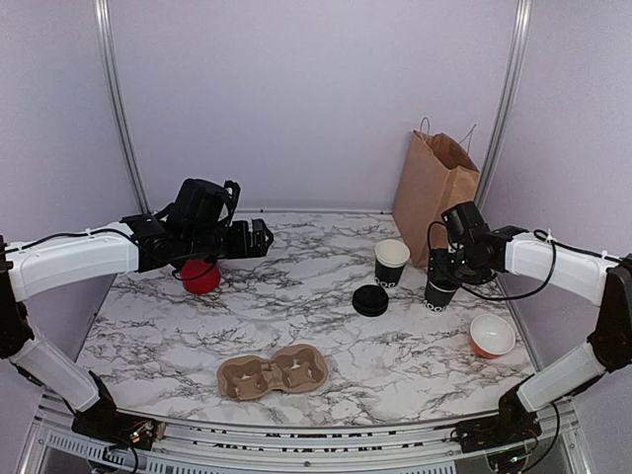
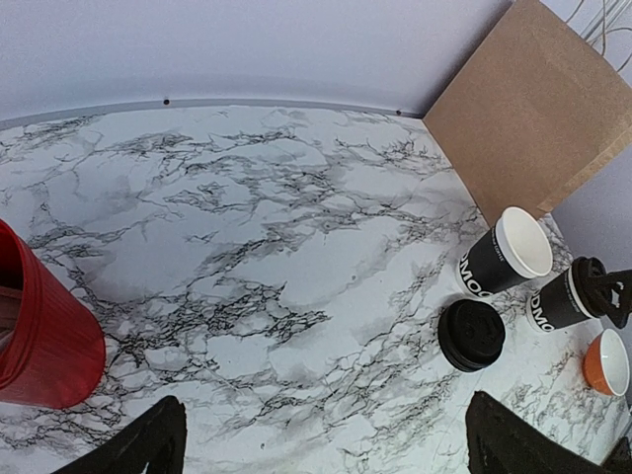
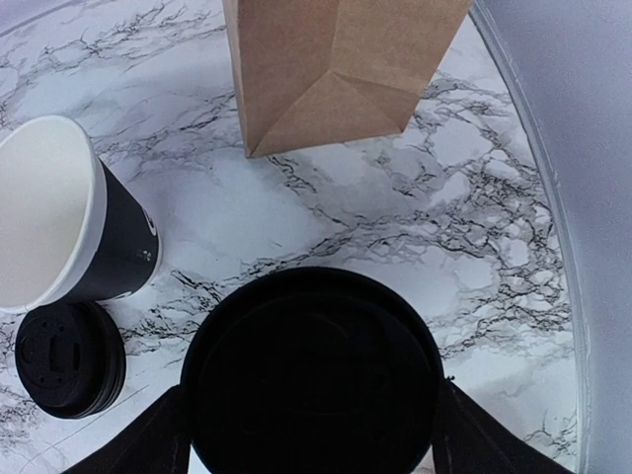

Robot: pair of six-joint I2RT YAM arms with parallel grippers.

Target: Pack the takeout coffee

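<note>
The takeout coffee point(image 1: 438, 294), a small black cup with white print, stands on the marble table at the right, in front of the paper bag. My right gripper point(image 1: 446, 273) sits on top of it, opening around its round black lid point(image 3: 311, 365); both fingers point(image 3: 158, 444) are at the lid's sides. It also shows in the left wrist view point(image 2: 556, 304). A second black cup point(image 1: 391, 262), open with a white inside, stands to its left, with a loose black lid point(image 1: 370, 300) flat on the table beside it. My left gripper point(image 1: 262, 237) is open and empty, held above the table's left side point(image 2: 326, 449).
A brown paper bag point(image 1: 434, 183) stands upright at the back right. A red cup point(image 1: 200, 276) stands below the left arm. A small orange bowl point(image 1: 491, 336) is at the right front. A cardboard two-cup carrier point(image 1: 273, 375) lies near the front edge.
</note>
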